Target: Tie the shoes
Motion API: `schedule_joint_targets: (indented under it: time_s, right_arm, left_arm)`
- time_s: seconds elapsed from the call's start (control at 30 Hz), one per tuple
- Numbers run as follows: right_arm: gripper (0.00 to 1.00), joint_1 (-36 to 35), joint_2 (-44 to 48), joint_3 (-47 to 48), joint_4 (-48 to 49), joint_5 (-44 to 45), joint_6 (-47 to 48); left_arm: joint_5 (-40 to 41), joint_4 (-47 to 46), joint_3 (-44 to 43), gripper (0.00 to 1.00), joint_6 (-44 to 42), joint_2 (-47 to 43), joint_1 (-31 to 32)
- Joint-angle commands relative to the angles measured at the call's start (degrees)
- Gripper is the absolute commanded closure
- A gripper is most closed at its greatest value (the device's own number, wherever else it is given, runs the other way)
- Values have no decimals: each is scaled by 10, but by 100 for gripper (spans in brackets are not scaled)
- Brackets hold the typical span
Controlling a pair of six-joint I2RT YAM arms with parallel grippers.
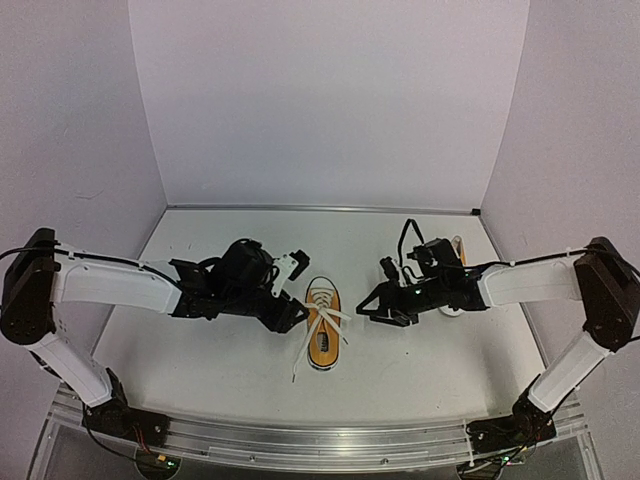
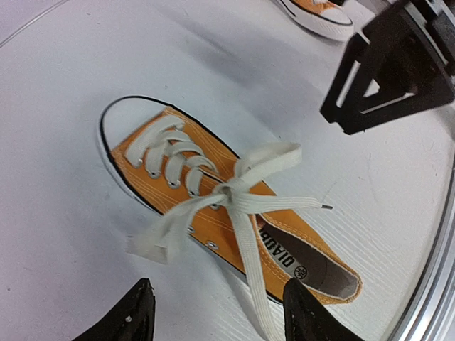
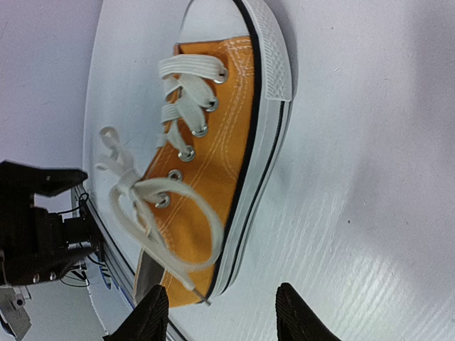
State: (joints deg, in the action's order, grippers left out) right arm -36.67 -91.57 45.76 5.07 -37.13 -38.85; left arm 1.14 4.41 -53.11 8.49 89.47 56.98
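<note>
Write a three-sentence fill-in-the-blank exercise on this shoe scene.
The centre shoe lies between the left gripper and right gripper, whose jaws are ____. Its laces are ____ in colour. In the top view, the other shoe is partly hidden by the ____ arm.
Missing words: open, white, right.

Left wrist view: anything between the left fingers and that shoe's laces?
Nothing visible. The left gripper is open just short of the orange sneaker, one white lace trailing on the table between its fingers. The right gripper hangs beyond it, off that path.
</note>
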Motion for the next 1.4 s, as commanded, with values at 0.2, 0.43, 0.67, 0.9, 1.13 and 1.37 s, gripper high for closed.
schedule_joint_targets:
  time_s: [0.2, 0.43, 0.67, 0.9, 1.13, 1.37]
  right_arm:
    - [52, -52, -16, 10, 28, -22, 12]
    - [47, -71, -94, 70, 29, -25, 29]
    - [57, -109, -133, 140, 29, -51, 30]
    - [71, -133, -143, 202, 6, -43, 18]
    - [70, -137, -215, 260, -11, -23, 17]
    - [65, -137, -228, 292, -16, -36, 18]
  left_arm:
    - [-63, -48, 77, 39, 49, -75, -49]
    - [-72, -74, 119, 40, 66, -102, -49]
    - [-64, -75, 156, 40, 74, -131, -49]
    - [-60, -85, 199, 41, 88, -160, -49]
    - [-89, -125, 229, 46, 82, -160, -48]
    - [-114, -157, 228, 51, 43, -117, -15]
